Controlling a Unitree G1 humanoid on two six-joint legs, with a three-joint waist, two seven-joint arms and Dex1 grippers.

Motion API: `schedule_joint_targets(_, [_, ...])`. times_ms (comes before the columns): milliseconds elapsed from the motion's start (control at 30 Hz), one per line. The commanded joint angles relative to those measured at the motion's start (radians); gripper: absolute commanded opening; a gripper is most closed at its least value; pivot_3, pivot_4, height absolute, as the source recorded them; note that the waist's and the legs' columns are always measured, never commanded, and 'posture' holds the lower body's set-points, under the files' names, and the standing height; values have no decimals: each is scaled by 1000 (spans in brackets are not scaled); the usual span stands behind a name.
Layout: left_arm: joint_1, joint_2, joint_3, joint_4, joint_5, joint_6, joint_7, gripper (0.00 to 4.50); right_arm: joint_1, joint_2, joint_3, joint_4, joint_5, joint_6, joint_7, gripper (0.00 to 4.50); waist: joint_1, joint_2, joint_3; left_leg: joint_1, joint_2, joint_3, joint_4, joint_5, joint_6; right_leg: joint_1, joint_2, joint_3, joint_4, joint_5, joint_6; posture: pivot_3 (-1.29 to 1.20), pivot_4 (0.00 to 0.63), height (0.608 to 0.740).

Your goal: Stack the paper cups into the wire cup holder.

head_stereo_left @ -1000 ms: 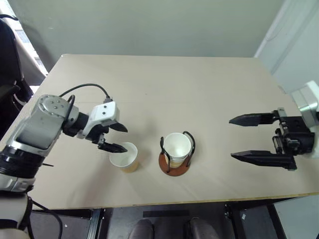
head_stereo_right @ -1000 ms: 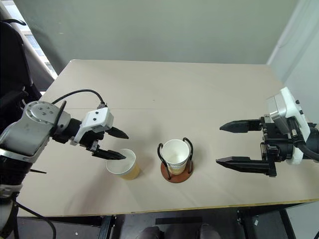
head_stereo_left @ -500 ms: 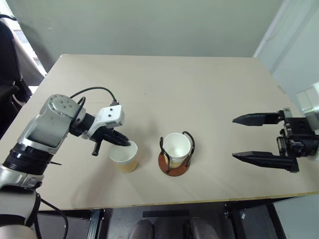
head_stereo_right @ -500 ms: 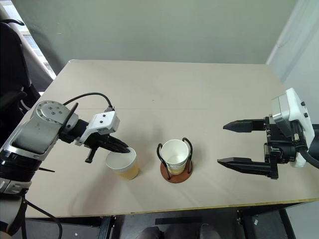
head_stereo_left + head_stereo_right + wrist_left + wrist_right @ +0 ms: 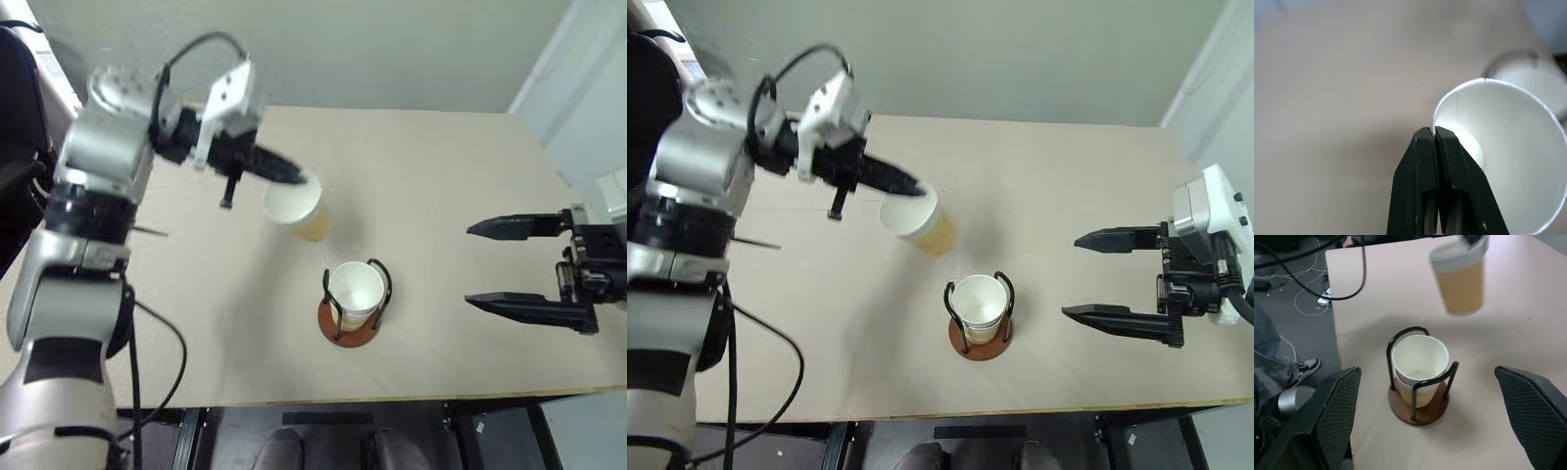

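Looking like a lab or test room: bare beige table [image 5: 431,176], plain grey-green wall [image 5: 372,49], cables trailing on floor [image 5: 1288,289].

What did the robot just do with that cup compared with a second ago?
The left gripper closed on the rim of the loose paper cup, which stood on the table beside the wire cup holder, and lifted it up into the air, tilted. The holder, with cups already nested in it, and the open right gripper stayed where they were.
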Motion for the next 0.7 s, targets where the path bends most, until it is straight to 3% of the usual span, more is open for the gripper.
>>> schedule_joint_targets(33, [-79,-33,-72,24,-131,-69,-40,25,5,-21,-37,-3,-10,-22,5,4449,2,0,0,-1,-1,0,1,-1,1,0,-1,0,-1,0,1,0,150,740])
schedule_joint_targets(233, [-133,-30,-323,-94,-361,-121,-40,25,25,-20,-63,-32,3,-9,-29,4449,4,0,0,-4,-5,3,6,-2,5,0,-4,3,-4,2,8,0,150,740])
schedule_joint_targets(467, [-154,-4,-496,-101,-400,-202,-40,25,71,-16,-121,-69,33,18,-58,4449,6,1,0,-4,-6,3,13,-2,7,1,-5,4,-5,3,11,0,150,740])
schedule_joint_targets(700, [-161,-12,-559,-87,-373,-248,-40,25,114,-17,-173,-93,58,33,-70,4449,6,1,0,-4,-8,5,15,-2,8,2,-5,5,-4,3,12,0,150,740])
